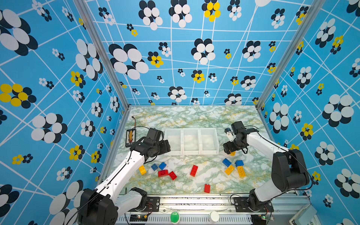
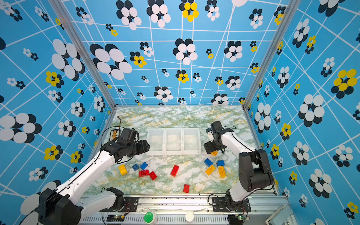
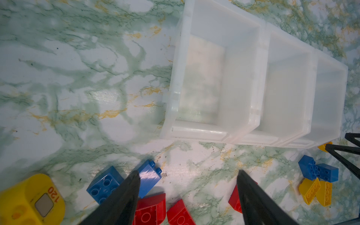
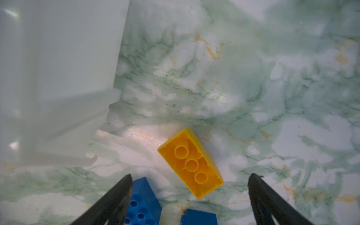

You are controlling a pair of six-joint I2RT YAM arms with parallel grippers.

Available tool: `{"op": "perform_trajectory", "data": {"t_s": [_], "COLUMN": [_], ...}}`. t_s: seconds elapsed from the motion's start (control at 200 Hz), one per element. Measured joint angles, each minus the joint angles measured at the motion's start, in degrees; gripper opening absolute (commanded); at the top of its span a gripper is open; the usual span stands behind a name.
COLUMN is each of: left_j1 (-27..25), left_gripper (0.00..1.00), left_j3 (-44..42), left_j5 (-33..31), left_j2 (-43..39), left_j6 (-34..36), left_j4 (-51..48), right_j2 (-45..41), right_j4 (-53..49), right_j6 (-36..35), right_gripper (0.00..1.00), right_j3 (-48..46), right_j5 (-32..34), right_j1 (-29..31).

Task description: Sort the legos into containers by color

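you were at the first pick, i think. the three containers (image 1: 191,153) in the middle of the frame were all empty, and the legos (image 1: 193,170) lay on the table (image 1: 175,116) below them. your right gripper (image 4: 190,175), jaws spread and holding nothing, hung over an upside-down yellow brick (image 4: 190,163) just right of the containers. your left gripper (image 3: 188,172) was spread and empty too. next you likely needed to drop down, line up with the brick's narrow sides, and squeeze.
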Motion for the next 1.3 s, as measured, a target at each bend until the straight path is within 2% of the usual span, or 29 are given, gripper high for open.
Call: {"op": "perform_trajectory", "data": {"t_s": [0.325,0.845,0.999,1.144,1.299], "left_j1": [1.2,2.3,2.4,2.8,3.4], "left_gripper": [0.8,0.81,0.81,0.82,0.83], "left_j3": [-0.1,-0.8,-0.9,-1.0,-1.2], "left_j5": [0.9,1.0,1.4,1.7,2.3], "left_j2": [-0.5,-1.0,-1.0,-1.0,-1.0], "left_j6": [0.6,1.0,1.0,1.1,1.6], "left_j4": [-0.2,-0.3,-0.2,-0.1,0.2], "right_j2": [6.4,8.5,8.5,8.4,8.0], "right_j4": [0.3,-0.5,-0.5,-0.6,-0.6], "right_j6": [-0.5,0.0,0.6,1.2,2.7], "right_gripper": [0.8,0.45,0.38,0.25,0.18], "right_j3": [-0.2,1.3,1.3,1.5,1.5], "right_j5": [2.3,2.9,3.0,3.1,3.1], "right_j1": [1.4,1.9,1.9,1.9,1.9]}}
